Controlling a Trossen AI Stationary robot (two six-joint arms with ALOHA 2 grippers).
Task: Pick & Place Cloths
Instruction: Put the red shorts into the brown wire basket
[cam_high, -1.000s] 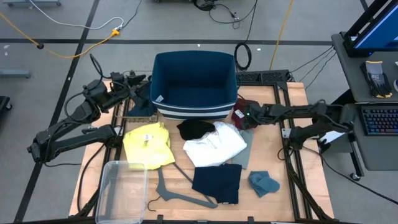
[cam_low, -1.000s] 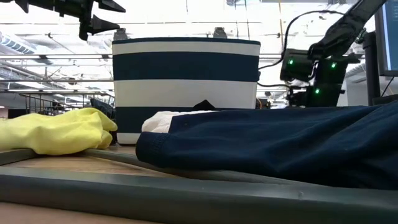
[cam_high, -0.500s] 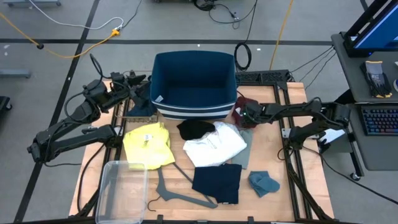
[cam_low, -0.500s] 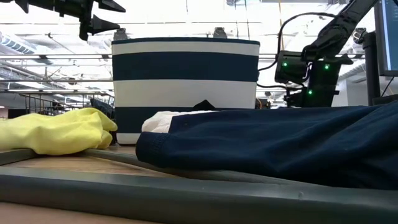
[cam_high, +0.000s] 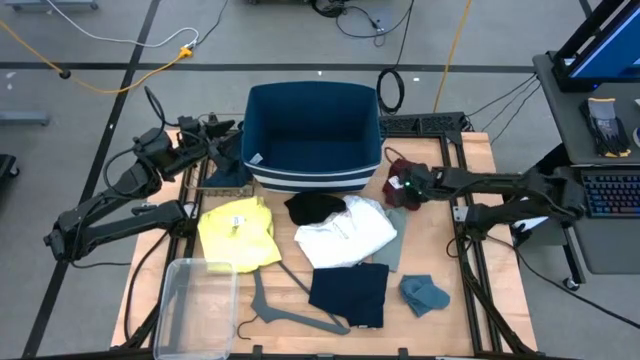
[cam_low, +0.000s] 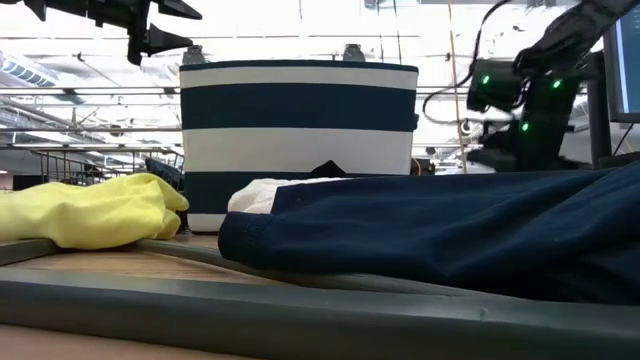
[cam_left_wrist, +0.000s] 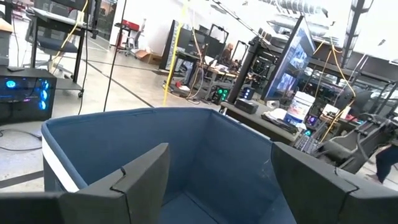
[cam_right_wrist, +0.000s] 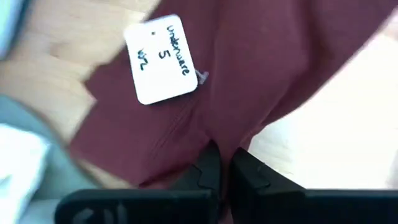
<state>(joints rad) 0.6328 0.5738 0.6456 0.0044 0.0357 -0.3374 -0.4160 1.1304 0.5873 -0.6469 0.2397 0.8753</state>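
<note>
High view: right gripper (cam_high: 401, 186) just beside the striped bin (cam_high: 314, 135), clamped on the maroon cloth (cam_high: 402, 170) at the bin's right corner. Left gripper (cam_high: 222, 146) beside the bin's left rim. On the surface (cam_high: 470, 290): yellow cloth (cam_high: 238, 232), black cloth (cam_high: 314, 207), white cloth (cam_high: 345, 232), navy cloth (cam_high: 349, 293), teal rag (cam_high: 424, 294), grey hanger (cam_high: 285, 308), clear tray (cam_high: 195, 305).

Low view: navy cloth (cam_low: 450, 230) nearest, yellow cloth (cam_low: 95, 212) to its left, bin (cam_low: 298, 135) behind.

Left wrist view: fingers (cam_left_wrist: 140, 180) spread wide, nothing between, facing the bin's interior (cam_left_wrist: 205, 158).

Right wrist view: fingers (cam_right_wrist: 206, 171) pinched together on maroon cloth (cam_right_wrist: 249, 68) carrying a white tag (cam_right_wrist: 163, 59), above bare wood.
</note>
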